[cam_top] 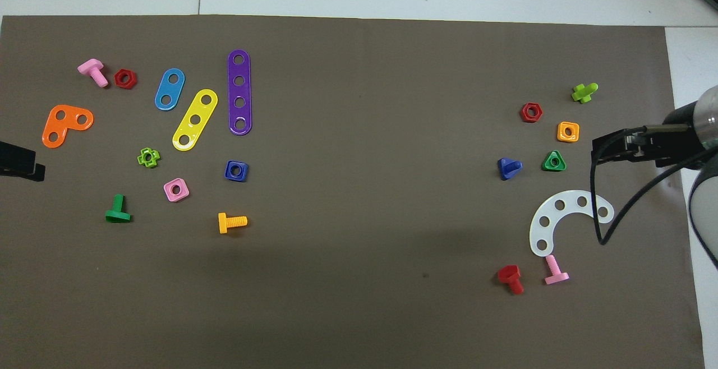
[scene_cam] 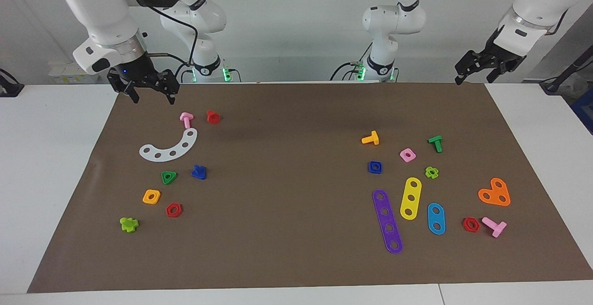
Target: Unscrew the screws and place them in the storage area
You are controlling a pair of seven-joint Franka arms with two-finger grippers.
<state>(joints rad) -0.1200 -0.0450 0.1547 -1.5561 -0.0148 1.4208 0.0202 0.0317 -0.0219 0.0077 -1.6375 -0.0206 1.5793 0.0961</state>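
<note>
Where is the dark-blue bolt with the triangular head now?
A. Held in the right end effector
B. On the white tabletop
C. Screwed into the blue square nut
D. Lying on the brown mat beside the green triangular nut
D: the dark-blue bolt lies free on the brown mat beside the green triangular nut, apart from the blue square nut, and the right end effector hangs open over the mat's edge.
</note>
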